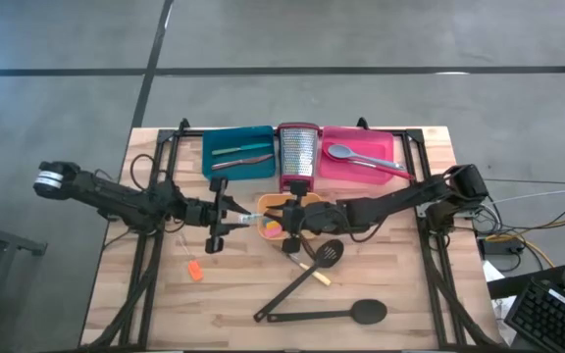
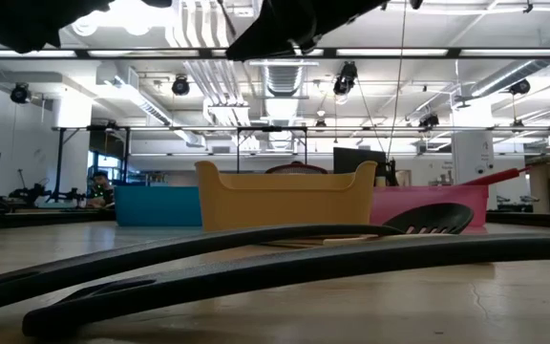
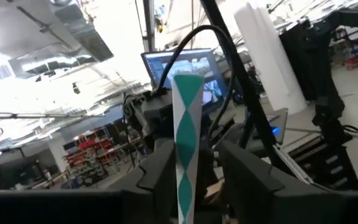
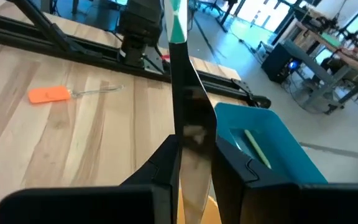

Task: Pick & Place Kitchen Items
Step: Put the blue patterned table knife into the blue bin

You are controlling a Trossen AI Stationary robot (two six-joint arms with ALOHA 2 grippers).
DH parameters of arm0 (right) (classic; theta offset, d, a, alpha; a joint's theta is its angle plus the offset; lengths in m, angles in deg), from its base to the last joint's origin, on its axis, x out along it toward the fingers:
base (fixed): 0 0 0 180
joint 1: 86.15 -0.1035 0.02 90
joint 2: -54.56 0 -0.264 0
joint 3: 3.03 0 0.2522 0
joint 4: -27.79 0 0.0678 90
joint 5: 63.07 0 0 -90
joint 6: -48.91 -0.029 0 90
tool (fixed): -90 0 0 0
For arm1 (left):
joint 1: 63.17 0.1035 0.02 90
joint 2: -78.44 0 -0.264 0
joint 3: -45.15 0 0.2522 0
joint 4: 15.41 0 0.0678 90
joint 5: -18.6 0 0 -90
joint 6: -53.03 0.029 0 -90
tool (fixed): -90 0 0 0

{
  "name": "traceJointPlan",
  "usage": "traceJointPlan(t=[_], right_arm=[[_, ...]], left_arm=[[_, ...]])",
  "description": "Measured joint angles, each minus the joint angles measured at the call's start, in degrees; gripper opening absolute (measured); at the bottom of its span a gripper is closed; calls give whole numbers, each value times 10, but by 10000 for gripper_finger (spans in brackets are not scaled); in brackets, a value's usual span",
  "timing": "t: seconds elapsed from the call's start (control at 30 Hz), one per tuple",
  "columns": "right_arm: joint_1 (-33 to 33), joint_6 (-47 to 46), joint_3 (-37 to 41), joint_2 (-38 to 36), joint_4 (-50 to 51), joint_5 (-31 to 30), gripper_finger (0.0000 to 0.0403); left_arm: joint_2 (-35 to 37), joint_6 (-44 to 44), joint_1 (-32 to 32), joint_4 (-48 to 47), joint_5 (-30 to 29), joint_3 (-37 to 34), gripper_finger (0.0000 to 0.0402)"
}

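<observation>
A knife-like tool with a dark shiny blade and a white-and-teal striped handle hangs between my two grippers, above the orange tray. My right gripper is shut on the blade. My left gripper is open, with its fingers on either side of the handle. In the left wrist view a gap shows on one side. A pink piece lies in the orange tray. My right gripper pinches the blade's near end between its two fingers, which meet the blade's two narrow edges. The fingers come level from the table's right side and lie along the tool. The tool is lifted clear, its handle pointing at my left gripper.
At the back stand a teal tray with thin tools, a steel grater and a pink tray with a grey spoon. A black slotted spatula, a long black spoon and an orange-handled tool lie nearer.
</observation>
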Motion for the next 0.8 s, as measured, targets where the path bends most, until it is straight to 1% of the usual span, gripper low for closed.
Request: traceJointPlan(t=[0.07, 0.17, 0.27, 0.33, 0.4, 0.43, 0.53, 0.6, 0.63, 0.7, 0.8], right_arm=[[0, -16, 0, -13, 36, -1, 52], [0, -46, 0, -35, 111, -2, 52], [1, -88, 0, -51, 205, -1, 52], [0, -123, 0, -58, 263, 0, 52], [-2, -160, 0, -65, 324, 4, 52], [-4, -176, 0, -69, 351, 9, 52], [-13, -218, 0, -76, 412, 28, 52], [-20, -243, -1, -78, 455, 44, 52], [-20, -257, -6, -78, 473, 51, 52], [-21, -289, -14, -78, 518, 55, 52], [-20, -330, -25, -72, 582, 65, 52]], left_arm=[[13, 0, -1, -31, 3, 4, 136], [35, 0, -1, -111, 5, 21, 138], [51, 0, -1, -222, 0, 51, 137], [52, 1, -1, -310, -6, 83, 137], [47, 0, -1, -406, -32, 122, 139], [41, -3, -1, -451, -54, 144, 141], [18, -8, -1, -575, -146, 204, 142], [-3, -10, -1, -636, -201, 241, 142], [-14, -11, 0, -662, -220, 258, 142], [-40, -11, 0, -700, -237, 294, 143], [-86, -11, -1, -762, -238, 347, 144]])
